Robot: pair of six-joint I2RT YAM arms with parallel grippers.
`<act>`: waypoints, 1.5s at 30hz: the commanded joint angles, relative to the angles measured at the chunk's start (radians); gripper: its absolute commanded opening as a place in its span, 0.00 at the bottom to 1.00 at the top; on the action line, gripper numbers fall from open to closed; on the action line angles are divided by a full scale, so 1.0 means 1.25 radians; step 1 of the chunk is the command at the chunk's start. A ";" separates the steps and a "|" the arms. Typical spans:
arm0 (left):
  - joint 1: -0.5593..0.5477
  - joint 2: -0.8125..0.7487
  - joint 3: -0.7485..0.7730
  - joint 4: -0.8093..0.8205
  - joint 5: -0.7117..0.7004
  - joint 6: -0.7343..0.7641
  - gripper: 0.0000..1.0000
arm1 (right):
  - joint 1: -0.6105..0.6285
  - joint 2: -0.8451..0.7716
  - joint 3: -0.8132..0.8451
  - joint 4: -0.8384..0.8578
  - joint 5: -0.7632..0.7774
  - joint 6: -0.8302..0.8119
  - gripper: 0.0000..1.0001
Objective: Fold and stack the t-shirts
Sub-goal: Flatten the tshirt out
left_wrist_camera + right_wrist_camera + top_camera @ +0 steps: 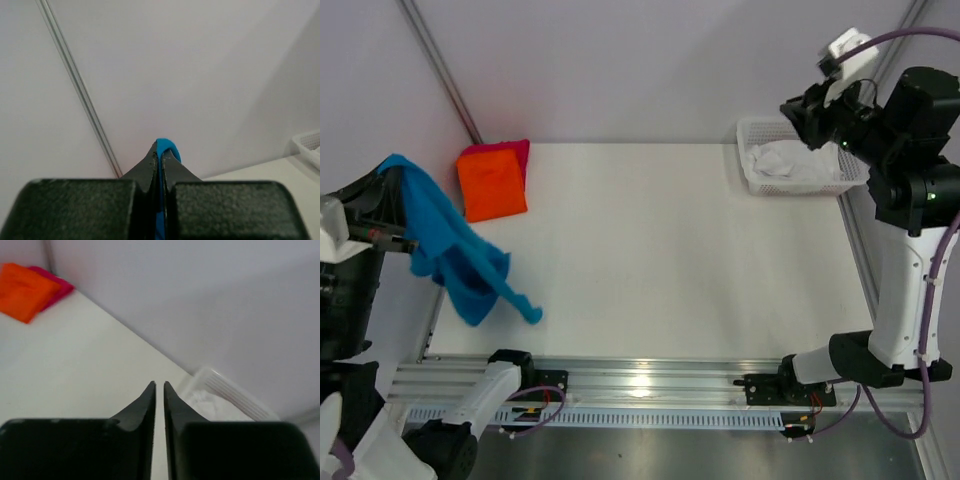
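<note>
Top external view, near edge: silver aluminium rail (650,380) carrying both arm bases, white tabletop (670,260) beyond it.

Left side, mid-depth: left gripper (160,150) raised off the table's left edge. Left wrist view shows its black fingers (150,167) pressed together on a fold of the bright blue soft-cloth t-shirt (450,250), with a blue sliver poking out between the tips. From that pinch the shirt hangs unfolded and rumpled. Its lower part drapes over the left edge of the table, and one tail trails right onto the tabletop.

Far left corner: orange t-shirt (492,183), folded to a neat square, lying on top of a pinkish-red t-shirt (515,150). Only the far and right margins of the red one show. This stack is just beyond the blue shirt and apart from it.

Far right corner: white plastic lattice basket (755,130) with something pale inside (785,160). It is possibly crumpled white cloth, but too blurred to be sure.

Right gripper (159,385) held high beside the basket. Its black fingers are drawn in to a thin slit, with nothing between them.
</note>
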 commanded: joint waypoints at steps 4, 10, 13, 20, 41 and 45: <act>0.004 0.053 -0.012 -0.033 0.061 -0.024 0.00 | 0.295 0.024 -0.259 -0.111 0.061 -0.199 0.41; 0.004 0.098 -0.047 -0.022 0.083 -0.042 0.00 | 0.522 0.139 -0.513 0.083 0.151 -0.279 0.43; -0.002 0.167 -0.029 -0.033 0.122 -0.054 0.00 | 0.546 0.254 -0.478 0.060 0.138 -0.295 0.43; -0.114 0.462 0.015 -0.038 0.014 0.014 0.00 | 0.454 0.280 -0.488 0.117 0.158 -0.251 0.34; -0.381 0.361 0.229 -0.102 0.262 -0.053 0.00 | 0.416 0.317 -0.476 0.184 0.091 -0.203 0.75; -0.383 0.303 0.275 -0.103 0.401 -0.107 0.00 | 0.341 0.329 -0.463 0.212 0.117 -0.156 0.69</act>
